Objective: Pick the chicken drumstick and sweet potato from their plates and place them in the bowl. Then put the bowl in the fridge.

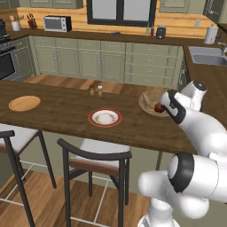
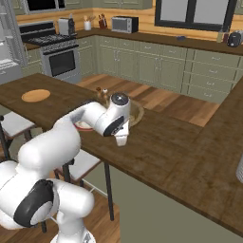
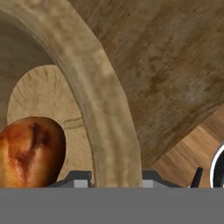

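Wooden bowl (image 3: 109, 109) sits at your counter's (image 1: 62, 111) right end with food inside, its rim pinched between your gripper (image 3: 114, 178) fingers, so lift it level.

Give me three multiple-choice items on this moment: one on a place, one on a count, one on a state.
1. Where does the bowl stand?
A. On the counter, to the right of the red-rimmed plate in the left base view
B. On the stove
C. On a chair seat

2. How many plates lie on the counter?
A. One
B. Two
C. Four

3. How does the gripper stand?
A. Wide open above the red-rimmed plate
B. Closed on the bowl's rim, one fingertip on either side
C. Clamped on a chair back

Answers:
1 A: the bowl sits on the counter beyond the red-rimmed plate.
2 B: that plate and the wooden plate.
3 B: in the hand view the rim runs through the gripper.
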